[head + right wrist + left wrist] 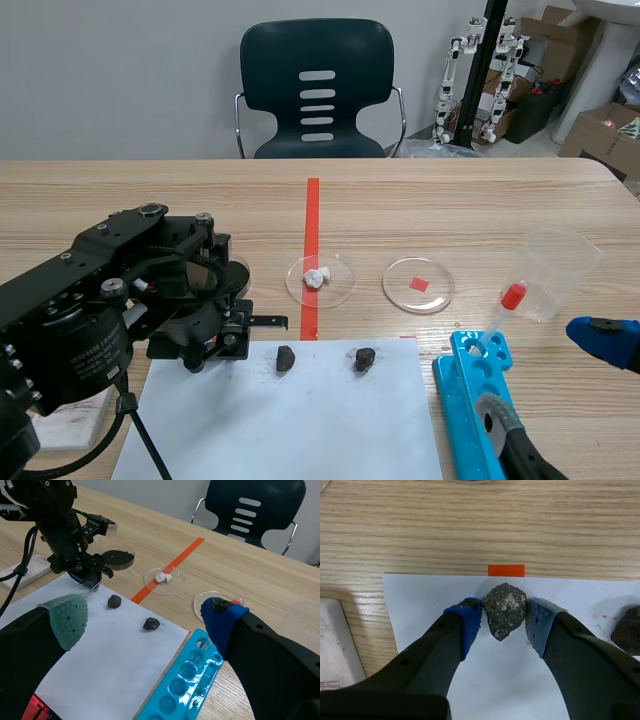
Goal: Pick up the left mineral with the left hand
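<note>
While my left gripper (503, 616) closes with its pads pressing on the stone, my wrist camera shows the dark, speckled, rough-edged left mineral (285, 358) framed between the two blue pads. The stone lies on the white paper sheet (300, 430) near its far edge, and the gripper sits around it. If my hold is off-centre, one pad would likely push the stone across the smooth paper, or tip it. Its lumpy, uneven faces could also let it twist out of the soft pads on the lift. Pressing too low might catch and drag the sheet. Further right lies a second dark rough stone (364, 358), near enough that a shoved mineral could roll toward it. My right gripper (145, 617) hangs wide open at the right, well apart, holding nothing.
</note>
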Available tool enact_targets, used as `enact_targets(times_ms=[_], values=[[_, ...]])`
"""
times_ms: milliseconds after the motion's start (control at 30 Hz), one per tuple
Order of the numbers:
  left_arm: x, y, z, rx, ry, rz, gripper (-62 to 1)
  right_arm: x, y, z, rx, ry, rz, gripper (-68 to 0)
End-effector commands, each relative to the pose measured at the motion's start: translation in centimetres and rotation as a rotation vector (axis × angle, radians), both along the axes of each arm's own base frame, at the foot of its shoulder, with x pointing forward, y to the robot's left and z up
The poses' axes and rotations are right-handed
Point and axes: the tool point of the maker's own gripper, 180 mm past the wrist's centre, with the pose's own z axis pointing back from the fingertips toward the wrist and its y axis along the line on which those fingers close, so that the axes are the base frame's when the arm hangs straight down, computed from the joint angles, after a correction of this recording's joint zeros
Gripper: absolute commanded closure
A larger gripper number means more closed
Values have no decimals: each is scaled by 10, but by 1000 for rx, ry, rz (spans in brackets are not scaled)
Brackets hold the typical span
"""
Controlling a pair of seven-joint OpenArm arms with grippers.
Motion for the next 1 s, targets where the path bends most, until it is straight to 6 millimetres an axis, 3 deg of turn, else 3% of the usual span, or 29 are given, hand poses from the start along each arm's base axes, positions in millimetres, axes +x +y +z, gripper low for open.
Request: enact_targets(times_ms=[0,200,567,967], values=[[4,-2,4,-4,-8,3,-160,4,-1,7,10,-30,-7,-475],[4,-2,4,-5,-9,3,-52,4,-1,7,10,-30,-7,-475],[10,6,11,3,-54,5,-53,4,-1,7,10,-30,-7,-475],[15,35,53,9,-346,5,-53,4,-1,7,9,-30,-7,-475]])
